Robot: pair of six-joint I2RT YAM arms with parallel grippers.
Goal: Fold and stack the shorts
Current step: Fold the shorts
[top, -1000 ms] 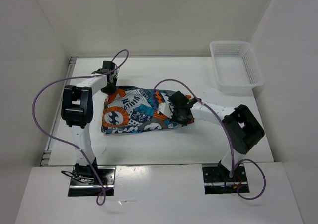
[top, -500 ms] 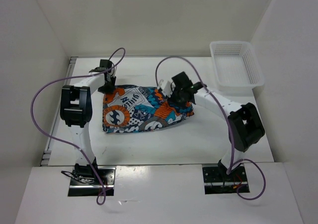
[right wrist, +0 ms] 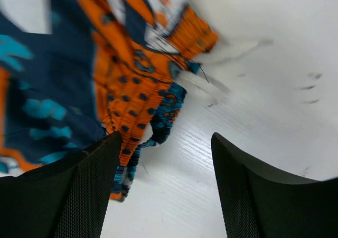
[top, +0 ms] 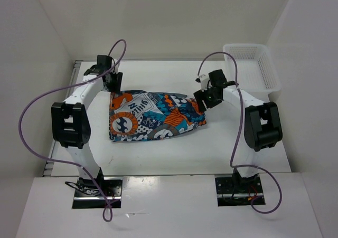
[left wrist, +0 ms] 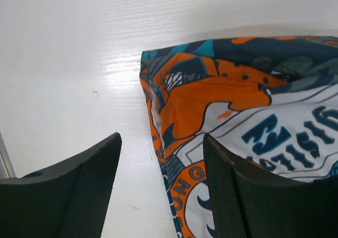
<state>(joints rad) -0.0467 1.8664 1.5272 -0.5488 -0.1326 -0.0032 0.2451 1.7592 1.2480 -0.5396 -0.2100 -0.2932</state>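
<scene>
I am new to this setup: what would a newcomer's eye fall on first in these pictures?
First, the shorts, with their loud teal, orange and white print, lying flat in the middle of the white table. Next, the two open grippers flanking them: the left gripper over their far left corner, the right gripper by their right end. A white mesh basket sits at the far right.
</scene>
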